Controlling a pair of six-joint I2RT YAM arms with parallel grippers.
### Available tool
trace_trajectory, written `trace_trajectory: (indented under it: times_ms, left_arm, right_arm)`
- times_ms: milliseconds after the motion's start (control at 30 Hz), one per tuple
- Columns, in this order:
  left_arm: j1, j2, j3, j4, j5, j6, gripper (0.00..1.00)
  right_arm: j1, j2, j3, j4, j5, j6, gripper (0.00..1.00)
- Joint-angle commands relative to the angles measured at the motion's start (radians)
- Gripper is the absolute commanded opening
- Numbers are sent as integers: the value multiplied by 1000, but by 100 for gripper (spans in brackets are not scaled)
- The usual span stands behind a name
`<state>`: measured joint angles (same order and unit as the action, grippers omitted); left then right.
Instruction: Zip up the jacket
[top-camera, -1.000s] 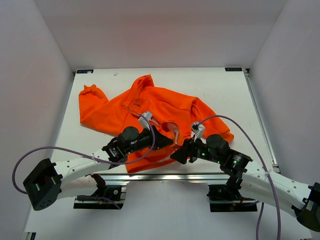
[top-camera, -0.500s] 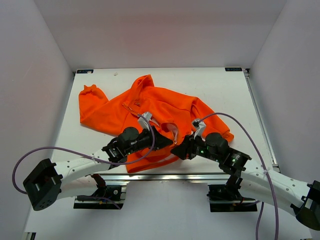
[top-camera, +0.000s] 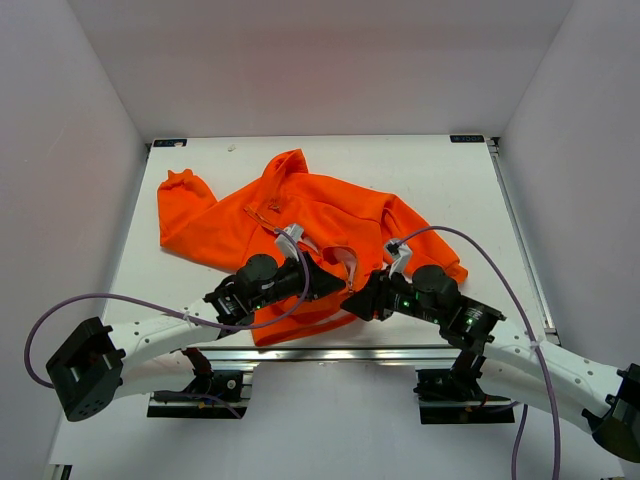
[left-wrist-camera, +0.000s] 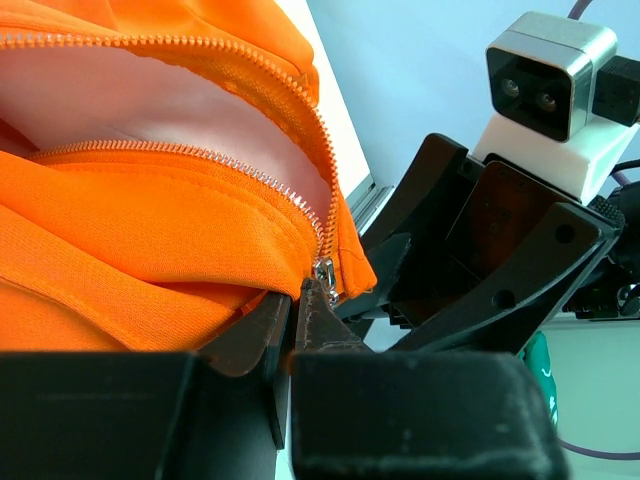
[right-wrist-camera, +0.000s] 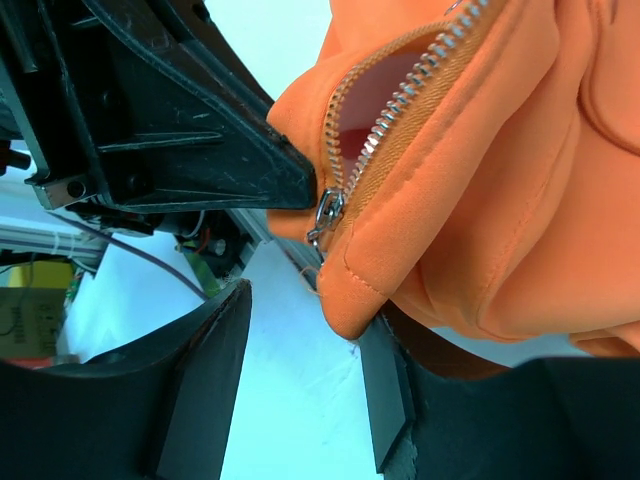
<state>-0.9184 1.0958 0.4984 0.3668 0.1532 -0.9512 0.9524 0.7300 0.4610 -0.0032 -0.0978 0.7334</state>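
The bright orange jacket (top-camera: 300, 210) lies crumpled on the white table. Its light zipper (left-wrist-camera: 230, 165) is open, showing pale lining (left-wrist-camera: 180, 110). The slider (left-wrist-camera: 325, 272) sits at the bottom hem, also seen in the right wrist view (right-wrist-camera: 325, 212). My left gripper (top-camera: 335, 283) is at the hem; its jaws (left-wrist-camera: 298, 290) are shut, pinching the jacket fabric just beside the slider. My right gripper (top-camera: 358, 300) faces it from the right. Its jaws (right-wrist-camera: 305, 320) are open around the jacket's bottom corner (right-wrist-camera: 360, 280), with the right finger touching the fabric.
The white table (top-camera: 450, 200) has white walls on three sides. The metal front rail (top-camera: 330, 352) runs just below the hem. Purple cables (top-camera: 480, 255) loop from both wrists. A sleeve (top-camera: 180, 200) spreads toward the far left.
My right gripper has edged slightly left toward the hem and slider. My left gripper and the jacket have stayed put.
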Motion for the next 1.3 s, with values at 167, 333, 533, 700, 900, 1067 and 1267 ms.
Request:
trace_trajectory:
  times_ms: [167, 333, 533, 700, 900, 1067, 1267]
  left_arm:
    - [-2, -28, -3, 8, -11, -6, 0]
    - [0, -31, -8, 9, -18, -8, 0]
    - [0, -28, -4, 7, -21, -8, 0]
    - [-2, -28, 3, 14, -17, -6, 0]
    - [-2, -22, 15, -3, -14, -6, 0]
    - [-2, -22, 16, -9, -14, -8, 0]
    - [0, -24, 15, -11, -11, -11, 0]
  right_arm:
    - [8, 20, 39, 62, -45, 40, 51]
    - [6, 13, 41, 49, -45, 57, 50]
    - [8, -18, 56, -32, -30, 58, 49]
    - [8, -29, 79, -159, 1, 44, 56]
    - [8, -18, 122, -201, -77, -29, 58]
    - [8, -27, 157, -170, -106, -60, 59]
    - [8, 3, 188, -176, -33, -91, 60]
